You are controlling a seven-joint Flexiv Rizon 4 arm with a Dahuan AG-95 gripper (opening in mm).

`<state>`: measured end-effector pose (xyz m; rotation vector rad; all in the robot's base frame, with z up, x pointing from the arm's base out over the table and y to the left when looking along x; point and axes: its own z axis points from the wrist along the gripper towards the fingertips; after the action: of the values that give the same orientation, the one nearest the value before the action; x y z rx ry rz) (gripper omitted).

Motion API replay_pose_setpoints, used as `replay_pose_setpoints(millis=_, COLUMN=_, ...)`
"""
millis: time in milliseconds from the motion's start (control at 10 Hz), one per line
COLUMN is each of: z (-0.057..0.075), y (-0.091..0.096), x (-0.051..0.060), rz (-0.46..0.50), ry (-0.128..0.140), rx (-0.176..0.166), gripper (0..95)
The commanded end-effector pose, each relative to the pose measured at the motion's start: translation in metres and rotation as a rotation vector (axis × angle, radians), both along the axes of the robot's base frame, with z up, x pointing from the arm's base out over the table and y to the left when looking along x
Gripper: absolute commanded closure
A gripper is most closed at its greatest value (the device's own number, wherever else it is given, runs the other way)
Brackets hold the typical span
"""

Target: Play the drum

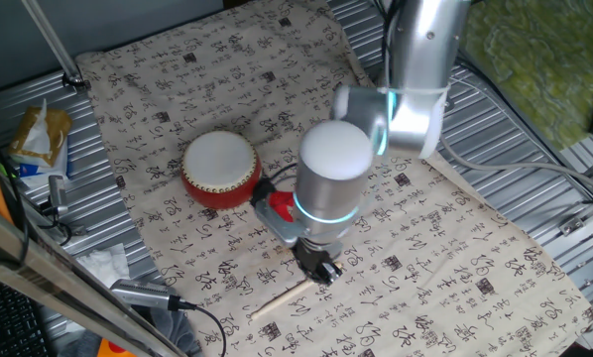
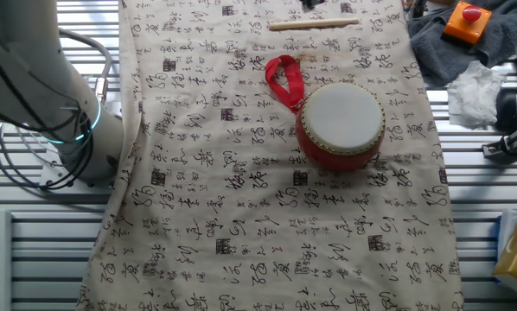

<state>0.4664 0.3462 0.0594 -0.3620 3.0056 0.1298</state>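
Jaws (image 1: 319, 268), grip unclear, above the stick (image 1: 282, 297); drum (image 1: 219, 169) on a calligraphy-printed cloth (image 2: 241, 216)

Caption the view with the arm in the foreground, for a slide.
Silver arm's gripper poised over thin pale wooden stick, beside red-bodied, white-skinned round drum on calligraphy-print cloth.

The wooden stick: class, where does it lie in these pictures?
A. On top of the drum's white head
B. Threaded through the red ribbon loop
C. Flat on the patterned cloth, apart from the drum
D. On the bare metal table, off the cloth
C: the wooden stick lies flat on the patterned cloth, clear of the drum and its red ribbon loop.
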Motion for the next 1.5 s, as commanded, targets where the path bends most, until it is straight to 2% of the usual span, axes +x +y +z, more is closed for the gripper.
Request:
replay_pose_setpoints(millis=100, z=-0.005, y=0.002, x=-0.008, rz=-0.023, ry=-0.007, rx=0.0, gripper=57.0)
replay_pose_setpoints(millis=300, z=-0.01, y=0.005, x=-0.015, rz=-0.046, ry=-0.002, rx=-0.003, gripper=19.0)
replay_pose_setpoints(millis=600, z=-0.021, y=0.014, x=-0.016, rz=-0.077, ry=0.002, rx=-0.027, gripper=19.0)
replay_pose_setpoints(millis=800, z=-0.03, y=0.013, x=-0.013, rz=-0.067, ry=-0.004, rx=-0.062, gripper=19.0)
replay_pose_setpoints(millis=1100, z=-0.029, y=0.011, x=-0.003, rz=-0.056, ry=-0.002, rx=-0.078, gripper=19.0)
replay_pose_setpoints(millis=1200, z=-0.029, y=0.01, x=0.0, rz=-0.054, ry=-0.001, rx=-0.078, gripper=38.0)
replay_pose_setpoints(millis=1500, z=-0.033, y=0.004, x=0.007, rz=-0.055, ry=-0.002, rx=-0.077, gripper=38.0)
